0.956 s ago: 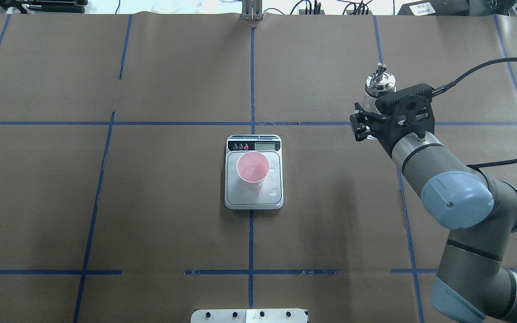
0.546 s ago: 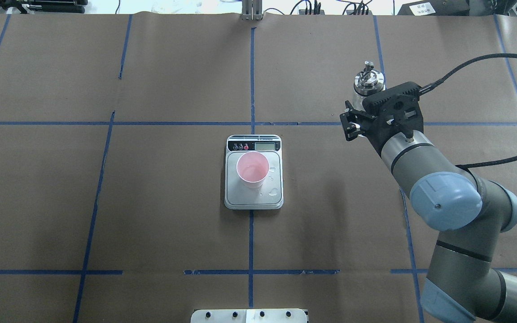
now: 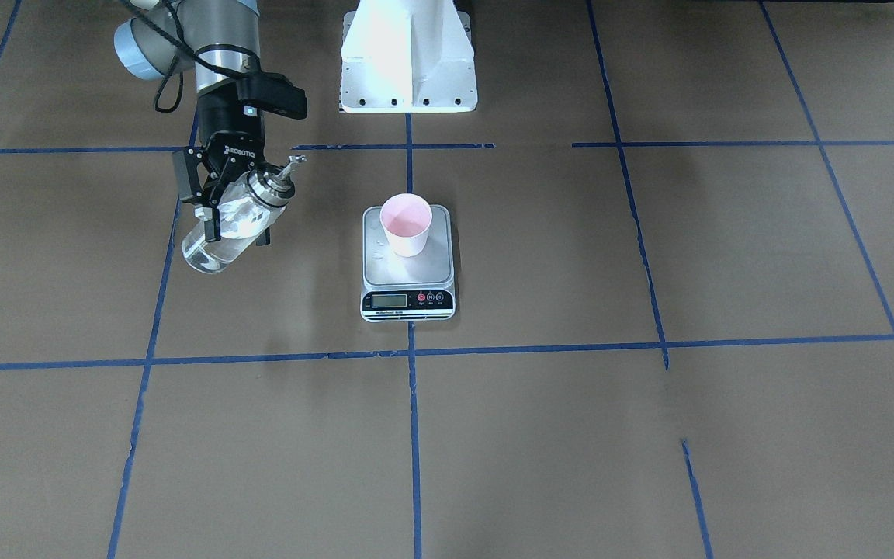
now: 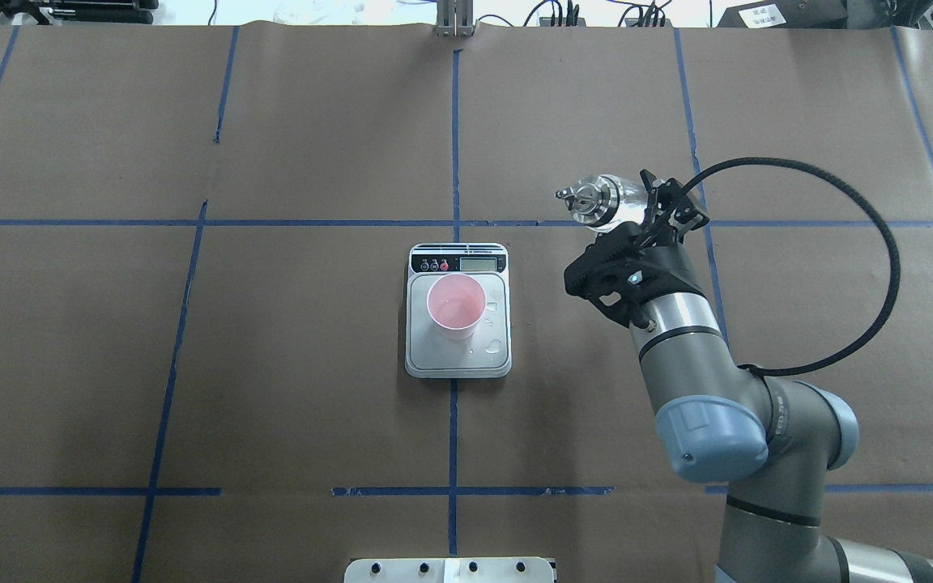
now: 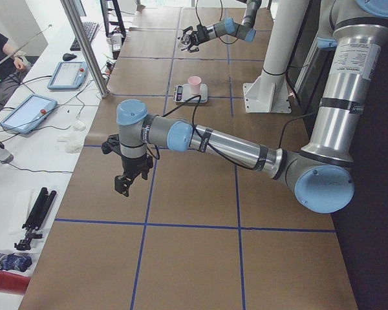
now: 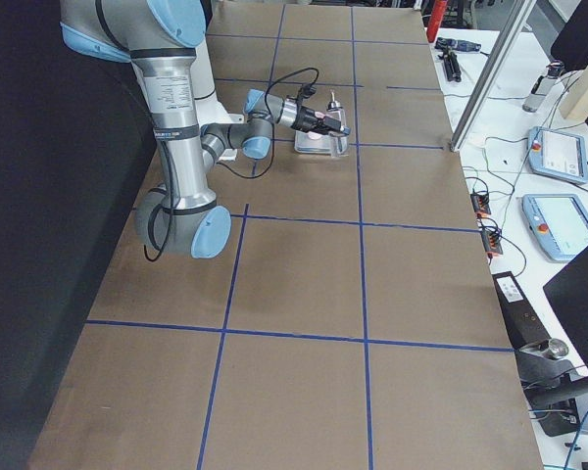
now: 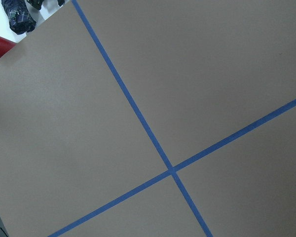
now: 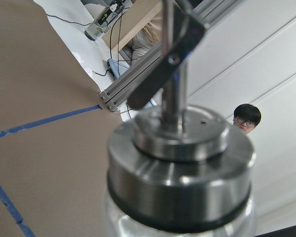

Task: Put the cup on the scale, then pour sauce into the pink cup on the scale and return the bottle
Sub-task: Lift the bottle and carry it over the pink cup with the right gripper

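**Bottle tipped over and swung in toward the cup: pour looks close**

Bottle [image 4: 606, 202] is clamped in the R hand [image 3: 231, 220], fingers shut on the glass body, and held in the air off the desk [image 4: 272, 364]. Vs. 1 sec ago: it stood upright, further out on the robot's right. Now it's laid over w/ the spout [image 4: 568, 194] aimed at the scale side, and the wrist has rolled and come in closer. No sauce shows through the glass. My read: the carry is over and the pour approach is under way. The spout isn't over the cup yet; it's near but apart.

Next out: cup [image 4: 456, 308] stands upright on the scale [image 4: 434, 356], approx mid-platform, so step one is done. Can't tell if there's liquid inside. Droplets [image 4: 496, 346] sit on the steel plate beside the cup and would count in the reading. Btwn spout and cup I see only brown paper and blue tape [image 4: 452, 437]; nothing blocks the way. The risk is tilting this far ahead of the rim, which could dribble short.

Further: L hand [image 5: 125, 184] hangs over bare desk, well apart from the scale. It's open.

Farthest: tablets [image 5: 26, 113] on a side desk, and a person [image 8: 246, 118] beyond the desk's edge.
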